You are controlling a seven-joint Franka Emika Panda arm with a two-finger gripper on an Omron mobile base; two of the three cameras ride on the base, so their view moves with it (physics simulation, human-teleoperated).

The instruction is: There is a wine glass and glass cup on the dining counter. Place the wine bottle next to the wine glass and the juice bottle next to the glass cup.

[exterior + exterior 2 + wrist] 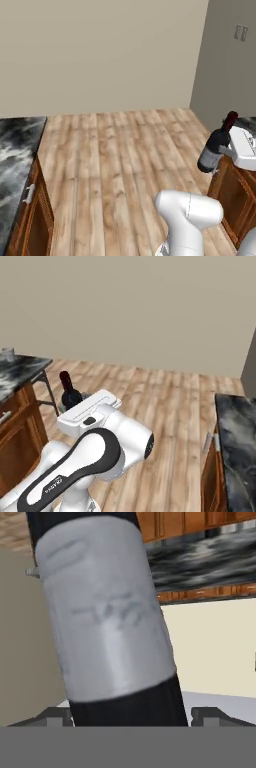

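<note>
My gripper (220, 152) is shut on the wine bottle (215, 145), a slim dark bottle with a dark red top and a pale grey label. The bottle hangs in the air, tilted, over the wood floor beside the dining counter (246, 123). The hand view puts its grey label (105, 612) right up close, between my two fingertips (54, 714). From the right base camera, the bottle's neck and shoulder (69, 392) rise behind my white hand. A small clear greyish glass, by its look the wine glass (7, 354), stands on the dining counter (25, 368) at the far left. The juice bottle and the glass cup are out of view.
Another marbled counter on a wood base (17, 150) stands on the opposite side (236, 441). Open plank floor (115, 155) lies between the two counters, up to a beige wall (100, 55). A grey wall stands at the back right.
</note>
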